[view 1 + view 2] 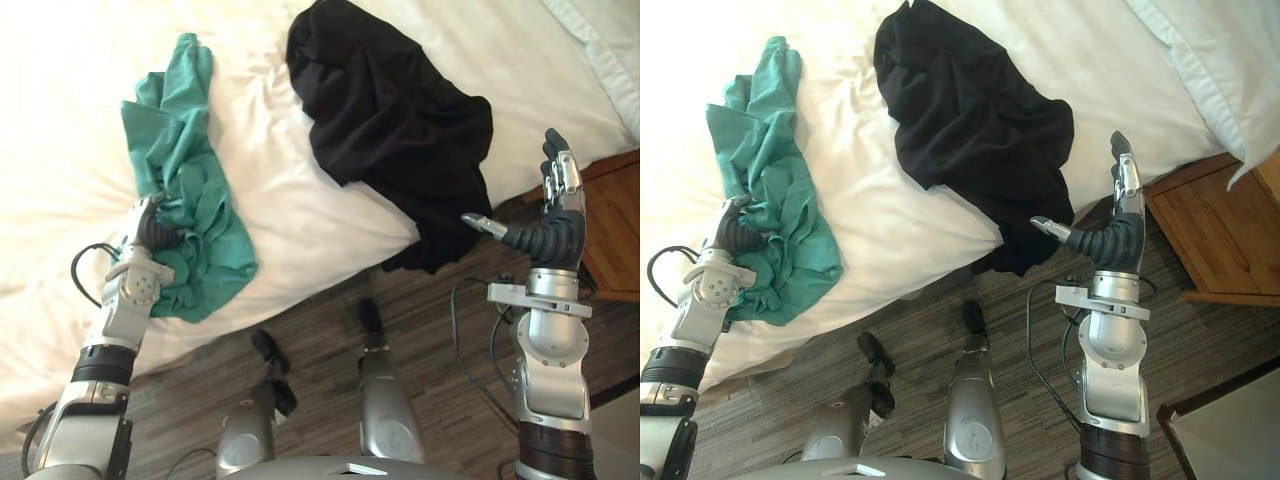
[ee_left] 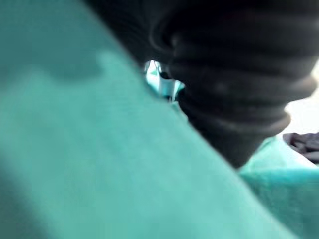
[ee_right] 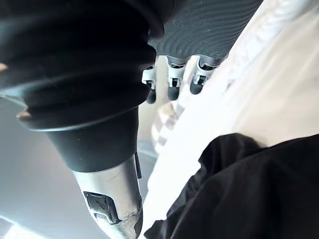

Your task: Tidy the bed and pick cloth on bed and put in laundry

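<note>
Your robot's left hand point(image 1: 150, 228) is pushed into the lower part of the green cloth point(image 1: 190, 190), which lies crumpled in a long strip on the left side of the bed point(image 1: 300, 215), its lower end at the mattress edge. The fabric wraps round the hand, and in the left wrist view it crowds right up against the dark cover, so you cannot tell whether the hand has closed on it. Judging by the placement, this looks like the first garment being gathered for the laundry. To the right, well apart from the green cloth across a stretch of bare white sheet, the black cloth point(image 1: 385, 130) sprawls in a larger heap, one corner hanging over the bed edge toward the wood-plank floor point(image 1: 320, 320). Your right hand point(image 1: 552, 228) is raised just beside that hanging corner, fingers point(image 1: 560, 175) straight and pointing up, thumb stuck out toward the cloth, holding nothing. It seems parked there, ready for the black garment. Farther right, a wooden nightstand point(image 1: 615, 225) stands close against the bed behind the right hand, and a white pillow point(image 1: 600, 40) sits at the top corner. The nightstand is what you would most likely clip on a wide swing. Both cloths lie on the bed, so the tidying is at an early stage.
</note>
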